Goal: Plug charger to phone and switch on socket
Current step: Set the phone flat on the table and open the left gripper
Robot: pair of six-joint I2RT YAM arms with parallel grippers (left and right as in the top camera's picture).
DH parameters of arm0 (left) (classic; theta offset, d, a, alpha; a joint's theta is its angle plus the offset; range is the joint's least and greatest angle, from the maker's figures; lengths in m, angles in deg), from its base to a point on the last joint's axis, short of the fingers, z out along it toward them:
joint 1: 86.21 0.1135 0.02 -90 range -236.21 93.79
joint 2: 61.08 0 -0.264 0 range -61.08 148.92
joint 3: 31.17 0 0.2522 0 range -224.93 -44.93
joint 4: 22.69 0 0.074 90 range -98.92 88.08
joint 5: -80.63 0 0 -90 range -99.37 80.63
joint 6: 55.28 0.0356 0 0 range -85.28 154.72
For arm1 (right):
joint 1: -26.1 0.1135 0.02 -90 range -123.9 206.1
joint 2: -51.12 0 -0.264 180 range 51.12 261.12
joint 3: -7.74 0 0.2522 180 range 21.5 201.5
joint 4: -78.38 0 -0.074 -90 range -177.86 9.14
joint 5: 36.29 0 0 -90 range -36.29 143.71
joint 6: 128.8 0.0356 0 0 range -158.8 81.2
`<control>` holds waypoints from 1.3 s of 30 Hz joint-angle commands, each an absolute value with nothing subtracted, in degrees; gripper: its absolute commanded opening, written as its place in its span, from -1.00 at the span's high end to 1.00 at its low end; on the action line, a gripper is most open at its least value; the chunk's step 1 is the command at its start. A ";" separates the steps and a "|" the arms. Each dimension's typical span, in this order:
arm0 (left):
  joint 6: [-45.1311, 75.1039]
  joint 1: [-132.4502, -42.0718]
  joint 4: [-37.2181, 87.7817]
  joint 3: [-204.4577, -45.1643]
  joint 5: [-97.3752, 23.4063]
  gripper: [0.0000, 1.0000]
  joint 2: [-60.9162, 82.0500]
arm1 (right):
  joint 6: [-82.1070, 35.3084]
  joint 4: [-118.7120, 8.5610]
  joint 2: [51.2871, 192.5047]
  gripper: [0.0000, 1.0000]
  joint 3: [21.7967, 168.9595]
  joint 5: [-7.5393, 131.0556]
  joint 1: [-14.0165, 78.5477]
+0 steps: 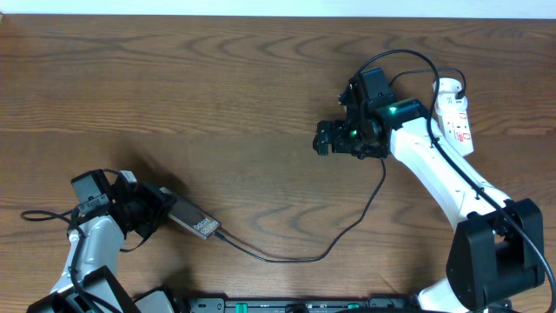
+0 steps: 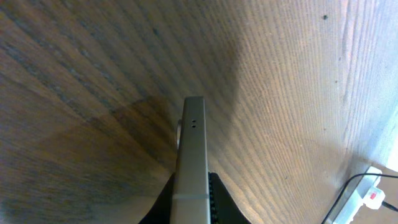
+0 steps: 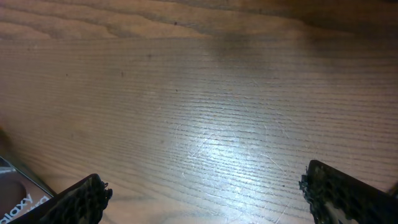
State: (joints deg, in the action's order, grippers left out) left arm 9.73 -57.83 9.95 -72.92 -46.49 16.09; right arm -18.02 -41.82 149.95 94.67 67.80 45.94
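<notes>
Left gripper [image 1: 163, 212], at the lower left of the overhead view, is clamped on the flat rectangular grey phone [image 1: 195, 224]. Its wrist view shows the phone edge-on between the two dark fingers [image 2: 216, 198], over the brown wood-grain table [image 1: 174, 87]. From the phone's free end the long thin black charger cable [image 1: 287, 259] runs along the table, curves up beside the right arm and leads toward the white elongated socket strip [image 1: 458, 117], which lies near the table's right edge, well apart from the phone. Whether the plug tip is fully seated in the phone cannot be told. Right gripper [image 1: 324, 137] hovers over bare wood between phone and socket strip, jaws spread wide with nothing between them. A corner of the phone's back with white lettering shows at the lower left of its wrist view.
</notes>
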 commanded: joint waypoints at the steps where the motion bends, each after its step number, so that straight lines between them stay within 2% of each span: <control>1: 11.13 -57.94 10.17 -73.49 -45.29 0.76 16.02 | -18.00 -41.73 148.53 -0.99 95.72 67.36 46.24; 9: 11.13 -57.94 10.36 -73.49 -45.29 0.69 16.02 | -18.02 -41.73 148.53 -0.98 95.72 67.36 46.24; 13: 11.15 -57.94 10.89 -73.49 -45.29 0.53 16.02 | -18.04 -41.73 148.53 -0.98 95.72 67.36 46.24; 38: 11.35 -57.94 16.40 -73.49 -42.67 0.49 16.02 | -18.07 -41.47 148.53 -0.98 95.72 67.39 46.29; 39: 11.35 -57.94 16.92 -73.49 -42.49 0.41 16.02 | -18.07 -41.43 148.53 -0.98 95.72 67.39 46.31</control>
State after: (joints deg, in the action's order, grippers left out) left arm 10.67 -57.81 15.46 -72.94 -44.98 16.06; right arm -18.04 -41.60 149.95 94.67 67.80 45.96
